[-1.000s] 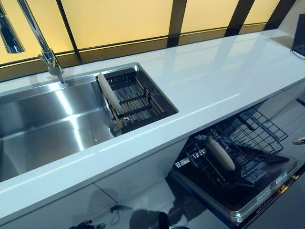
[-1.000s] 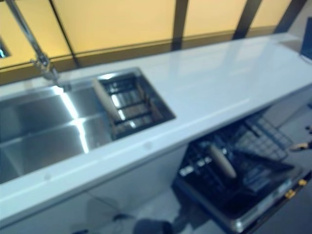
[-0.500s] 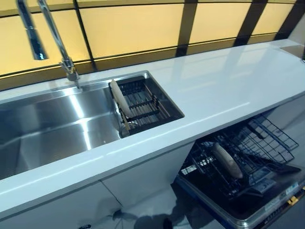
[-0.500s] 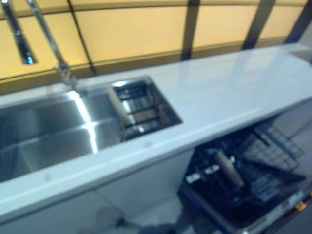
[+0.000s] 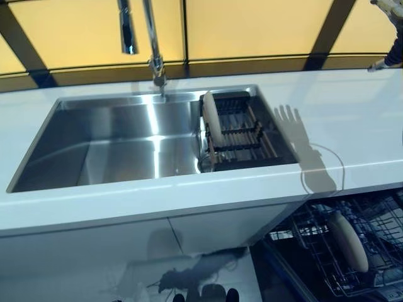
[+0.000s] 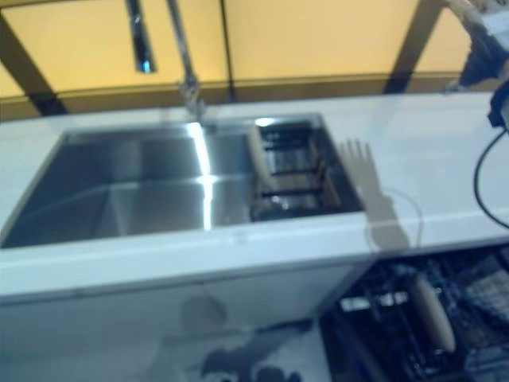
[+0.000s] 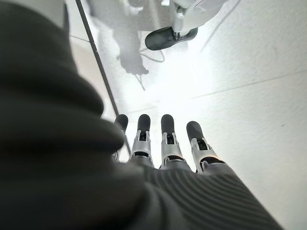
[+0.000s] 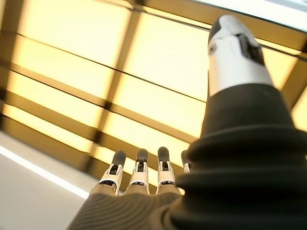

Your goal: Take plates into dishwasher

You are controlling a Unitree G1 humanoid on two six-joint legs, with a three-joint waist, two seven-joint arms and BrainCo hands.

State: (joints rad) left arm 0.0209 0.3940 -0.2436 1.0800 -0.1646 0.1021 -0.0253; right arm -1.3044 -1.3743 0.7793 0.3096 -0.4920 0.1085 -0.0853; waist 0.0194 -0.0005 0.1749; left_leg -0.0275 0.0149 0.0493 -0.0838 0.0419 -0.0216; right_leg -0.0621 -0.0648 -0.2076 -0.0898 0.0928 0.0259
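Note:
A pale plate (image 5: 211,117) stands on edge in the dark drying rack (image 5: 249,135) at the right end of the steel sink (image 5: 113,151). A second pale plate (image 5: 349,242) stands on edge in the open dishwasher's wire rack (image 5: 312,236) below the counter, at the lower right. My right hand (image 5: 393,47) is raised at the upper right, above the counter; its own wrist view shows its fingers (image 8: 139,179) straight and empty against the yellow panels. My left hand (image 7: 163,143) shows only in its wrist view, fingers straight, empty, pointing at the floor.
A tall chrome faucet (image 5: 151,38) rises behind the sink. The white counter (image 5: 352,126) runs to the right of the sink, above the dishwasher. White cabinet fronts (image 5: 94,251) lie below the sink. Yellow panels with dark frames line the back wall.
The whole picture has shifted: the camera has swung so the sink sits in the middle. My right hand has come up into view at the upper right. The plates have not moved.

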